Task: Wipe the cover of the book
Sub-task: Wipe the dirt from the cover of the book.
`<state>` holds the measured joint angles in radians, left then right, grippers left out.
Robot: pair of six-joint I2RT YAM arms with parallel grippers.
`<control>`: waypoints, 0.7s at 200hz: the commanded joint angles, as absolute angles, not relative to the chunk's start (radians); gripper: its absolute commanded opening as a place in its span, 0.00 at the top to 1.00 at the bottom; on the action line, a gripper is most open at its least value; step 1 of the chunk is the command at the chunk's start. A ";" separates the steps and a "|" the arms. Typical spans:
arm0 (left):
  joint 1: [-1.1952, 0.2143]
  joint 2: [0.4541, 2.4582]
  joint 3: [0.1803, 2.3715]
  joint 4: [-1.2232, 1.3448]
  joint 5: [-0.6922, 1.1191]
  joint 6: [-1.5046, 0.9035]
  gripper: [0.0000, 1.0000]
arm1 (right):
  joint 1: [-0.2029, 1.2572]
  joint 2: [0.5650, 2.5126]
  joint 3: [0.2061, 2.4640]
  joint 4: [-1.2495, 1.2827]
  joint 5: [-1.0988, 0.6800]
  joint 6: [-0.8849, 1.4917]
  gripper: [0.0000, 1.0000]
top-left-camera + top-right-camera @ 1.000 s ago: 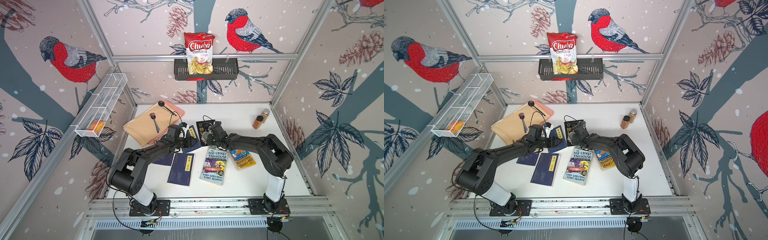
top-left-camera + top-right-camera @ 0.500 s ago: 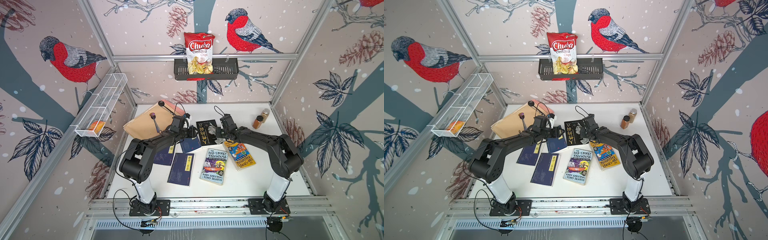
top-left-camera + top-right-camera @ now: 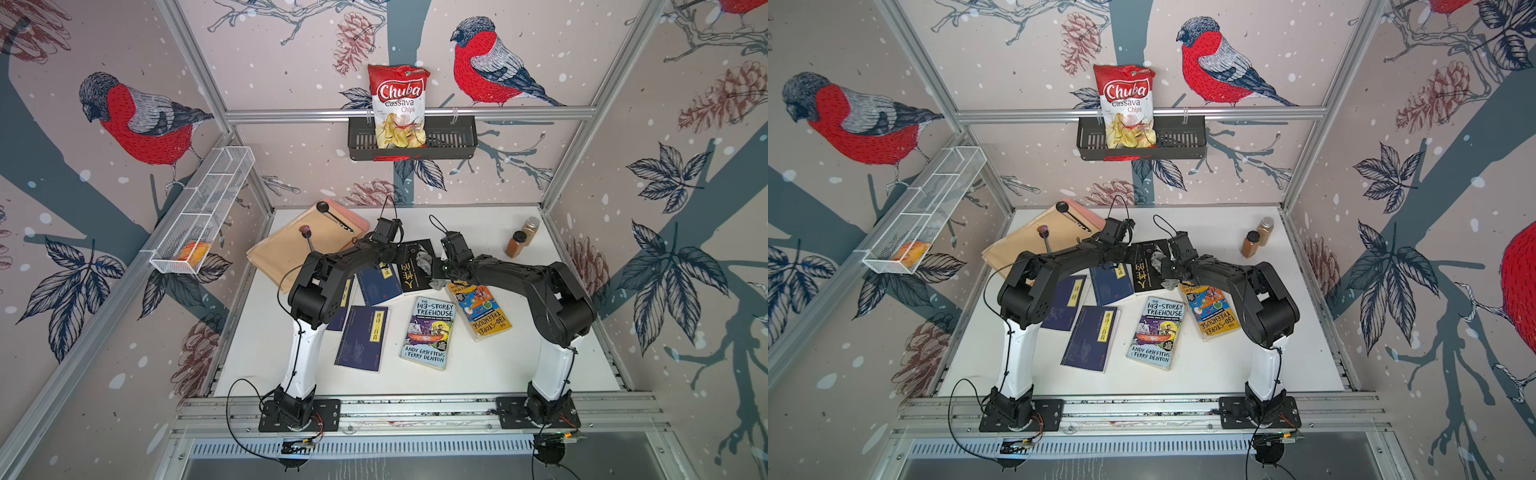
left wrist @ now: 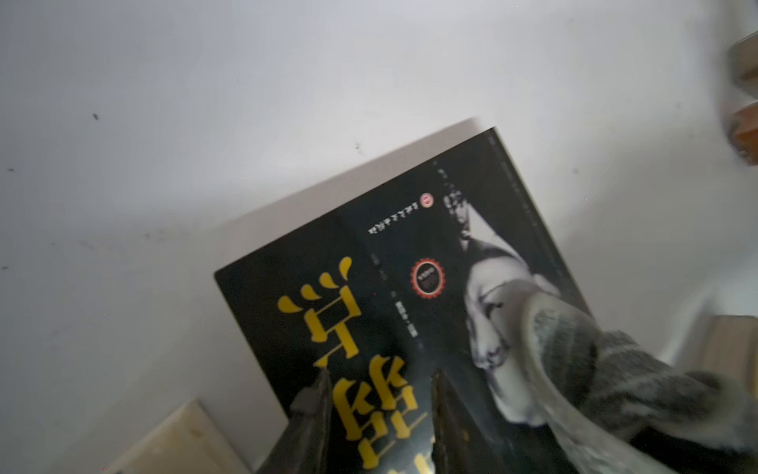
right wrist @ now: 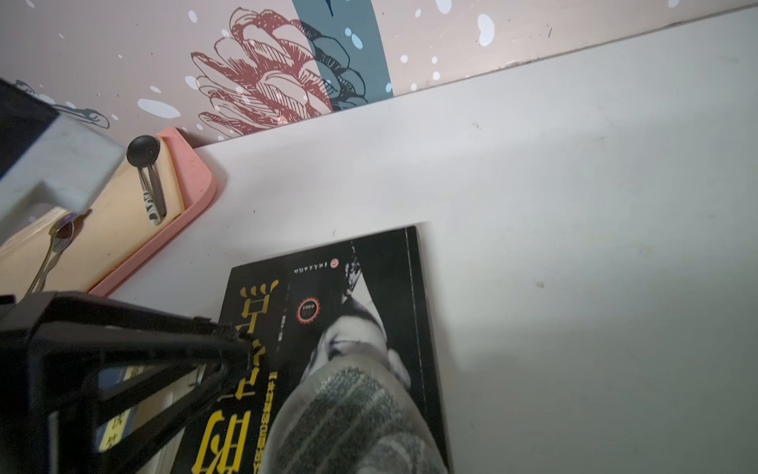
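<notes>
Nearest, the Treehouse paperback (image 3: 430,332) lies at six o'clock from the black book (image 3: 410,272). That book rests flat on the tabletop (image 3: 478,232), past centre toward twelve. The left tool (image 4: 381,379) reaches from nine, narrowly parted and empty over the cover; whether it touches is unclear. The right tool (image 3: 437,269), from three, is clamped on a grey cloth (image 5: 352,410) draped on the cover. The glossy cover looks slippery and the book light, so it likely needs pinning at its nine o'clock edge while the soft cloth sweeps.

Left fingers (image 4: 313,410) parted, held low; right fingers (image 3: 436,269) pinched shut
</notes>
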<state>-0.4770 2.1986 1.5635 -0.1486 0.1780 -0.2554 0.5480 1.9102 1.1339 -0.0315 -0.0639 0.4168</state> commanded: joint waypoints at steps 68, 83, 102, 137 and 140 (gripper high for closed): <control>-0.497 2.254 1.599 -0.279 0.039 -0.179 0.91 | 0.594 1.834 0.983 -0.012 -0.053 0.462 0.98; -0.500 2.264 1.606 -0.286 0.037 -0.174 0.92 | 0.577 1.859 1.001 -0.008 -0.056 0.469 0.98; -0.502 2.266 1.608 -0.292 0.034 -0.167 0.92 | 0.542 1.914 1.069 0.001 -0.090 0.466 0.99; -0.501 2.268 1.598 -0.289 0.031 -0.164 0.94 | 0.487 2.122 1.349 -0.065 -0.137 0.447 1.00; -0.501 2.269 1.597 -0.290 0.030 -0.163 0.94 | 0.487 2.141 1.376 -0.079 -0.135 0.445 1.00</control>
<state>-0.5003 2.2456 1.6119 -0.1608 0.0257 -0.1776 0.5034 2.0304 1.2350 0.0536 -0.1371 0.4541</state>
